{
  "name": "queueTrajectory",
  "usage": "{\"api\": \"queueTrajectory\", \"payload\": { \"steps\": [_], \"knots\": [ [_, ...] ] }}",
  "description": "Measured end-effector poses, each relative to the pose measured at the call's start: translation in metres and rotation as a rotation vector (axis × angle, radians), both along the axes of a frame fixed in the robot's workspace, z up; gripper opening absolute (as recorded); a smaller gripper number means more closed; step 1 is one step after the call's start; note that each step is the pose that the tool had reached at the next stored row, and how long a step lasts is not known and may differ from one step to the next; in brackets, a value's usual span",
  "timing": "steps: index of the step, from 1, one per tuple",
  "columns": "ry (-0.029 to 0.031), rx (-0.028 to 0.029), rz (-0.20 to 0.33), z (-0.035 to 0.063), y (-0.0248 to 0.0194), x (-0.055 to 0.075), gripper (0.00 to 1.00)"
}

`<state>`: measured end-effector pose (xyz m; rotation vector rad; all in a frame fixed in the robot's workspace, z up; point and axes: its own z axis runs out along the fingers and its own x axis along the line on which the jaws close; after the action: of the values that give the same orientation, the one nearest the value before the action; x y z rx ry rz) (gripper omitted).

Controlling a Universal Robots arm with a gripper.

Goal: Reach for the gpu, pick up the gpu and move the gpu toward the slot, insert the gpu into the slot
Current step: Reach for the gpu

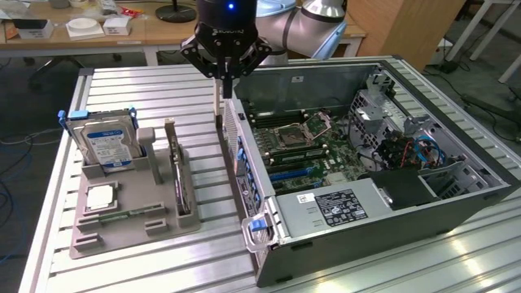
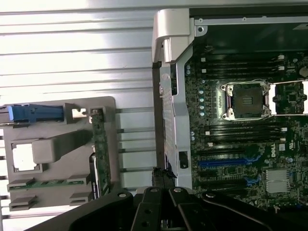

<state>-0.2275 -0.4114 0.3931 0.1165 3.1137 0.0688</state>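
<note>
Gripper (image 1: 229, 75), fingers together, hangs above a corner of the case (image 1: 391, 235) in the exterior view. Gpu (image 1: 174, 168) stands on edge in the grey holder (image 1: 122, 229) on the counter (image 1: 146, 91), beside the hard drive (image 1: 104, 140). In the wrist view, the gpu (image 2: 100, 142) sits in the holder, well apart from the gripper (image 2: 163, 192).
</note>
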Motion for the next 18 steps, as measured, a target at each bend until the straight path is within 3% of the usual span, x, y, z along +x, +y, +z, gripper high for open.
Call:
{"api": "queueTrajectory", "payload": {
  "steps": [18],
  "knots": [
    [-0.0001,0.0,0.0,0.0,-0.0015,-0.0057,0.1]
  ]
}}
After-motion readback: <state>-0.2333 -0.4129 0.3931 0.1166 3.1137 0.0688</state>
